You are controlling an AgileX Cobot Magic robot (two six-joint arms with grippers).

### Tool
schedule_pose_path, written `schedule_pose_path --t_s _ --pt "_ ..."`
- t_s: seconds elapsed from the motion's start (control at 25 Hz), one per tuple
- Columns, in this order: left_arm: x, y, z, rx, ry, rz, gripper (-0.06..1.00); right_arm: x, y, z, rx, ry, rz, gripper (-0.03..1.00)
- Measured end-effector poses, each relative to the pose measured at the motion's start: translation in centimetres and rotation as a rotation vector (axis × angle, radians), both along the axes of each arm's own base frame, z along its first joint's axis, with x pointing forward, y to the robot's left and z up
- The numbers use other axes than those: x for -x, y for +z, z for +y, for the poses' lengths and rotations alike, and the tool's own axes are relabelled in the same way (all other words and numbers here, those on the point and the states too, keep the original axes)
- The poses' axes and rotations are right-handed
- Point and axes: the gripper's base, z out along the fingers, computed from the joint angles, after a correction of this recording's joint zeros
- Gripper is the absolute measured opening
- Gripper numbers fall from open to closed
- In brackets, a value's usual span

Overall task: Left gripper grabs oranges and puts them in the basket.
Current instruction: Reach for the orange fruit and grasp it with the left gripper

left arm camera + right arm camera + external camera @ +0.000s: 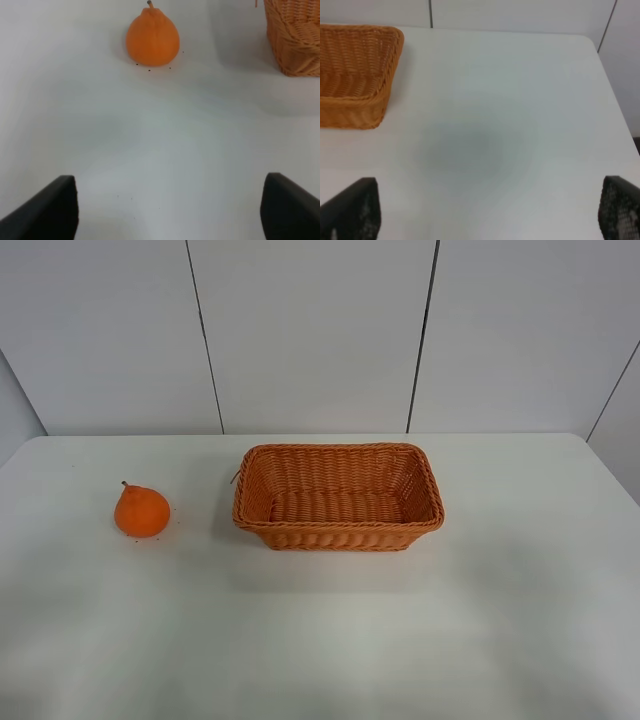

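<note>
Your left jaws stand apart; the knobbed bright-orange citrus fruit [152, 37] at their twelve o'clock looks firm, roll-prone: grip its belly.

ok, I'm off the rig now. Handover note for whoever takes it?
Left gripper: open, empty, well short of the orange.
Right gripper: open, empty, over the table beside the basket.
The orange sits on the table, left of the basket and not touching it. The basket is empty.
Done: nothing yet.
Left: grasp the orange with the left gripper, carry it over, release it in the basket.
</note>
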Motion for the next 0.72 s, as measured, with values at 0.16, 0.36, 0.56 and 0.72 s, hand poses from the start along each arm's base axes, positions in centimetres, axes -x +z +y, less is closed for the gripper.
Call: schedule_pose_path --t_s 0.16,0.36,0.56,0.72 --pt "0.00 0.00 0.00 0.000 0.000 0.000 0.85 0.00 0.00 0.00 0.000 0.000 0.000 0.69" --pt "0.00 0.00 0.00 0.001 0.000 0.000 0.85 0.00 0.00 0.00 0.000 0.000 0.000 0.69" --pt "0.00 0.00 0.00 0.001 0.000 0.000 0.85 0.00 0.00 0.00 0.000 0.000 0.000 0.69" --pt "0.02 0.35 0.00 0.000 0.000 -0.009 0.85 0.00 0.00 0.00 0.000 0.000 0.000 0.69"
